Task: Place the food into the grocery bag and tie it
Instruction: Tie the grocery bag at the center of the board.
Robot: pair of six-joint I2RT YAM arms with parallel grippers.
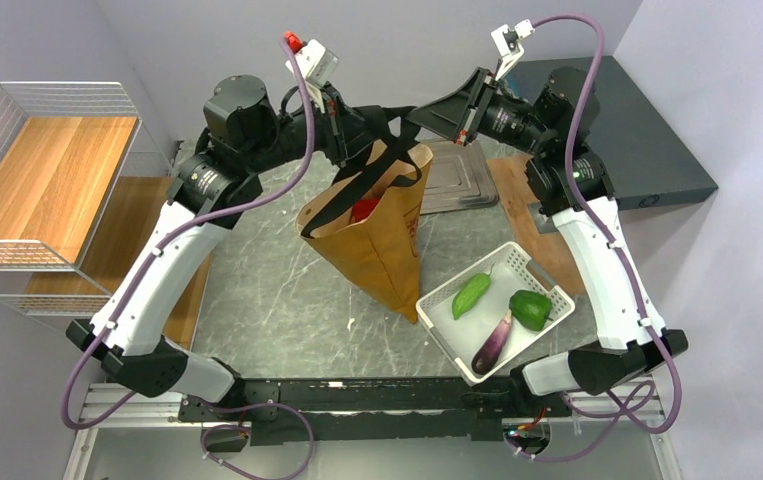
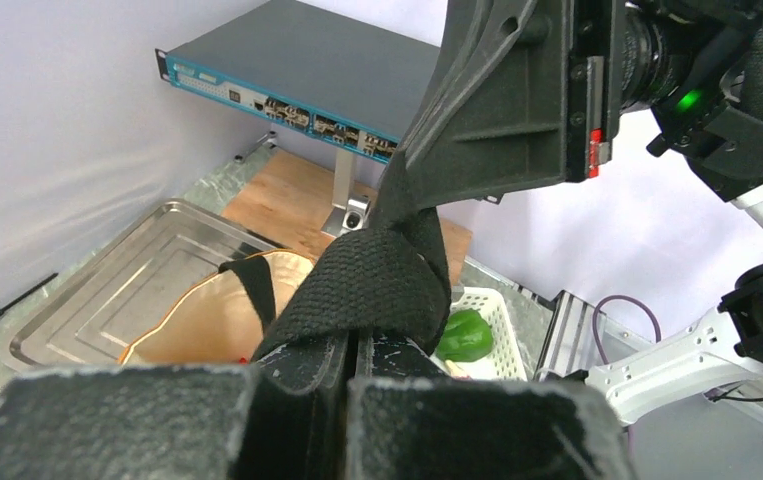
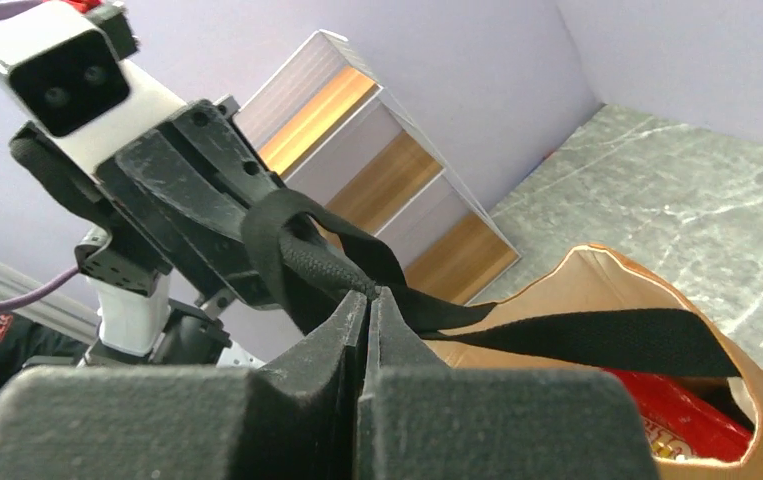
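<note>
Tying was judged under way: the grocery bag [image 1: 382, 245] was standing on the tabletop [image 1: 277, 300], a red packet [image 1: 364, 210] already inside. Its straps [image 1: 382, 150] were pinched tight between the left fingers [image 2: 292, 395] and the right fingers [image 3: 332, 345]. Both arms were raised, wrists nearly meeting above the bag. No finished knot could be seen.

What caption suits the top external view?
Left gripper and right gripper pinch black straps above the ochre grocery bag.

Grocery bag [image 1: 382, 250] matt ochre cloth; straps [image 2: 357, 280] coarse black webbing; basket [image 1: 529, 264] white plastic; tray [image 2: 107, 300] brushed metal
</note>
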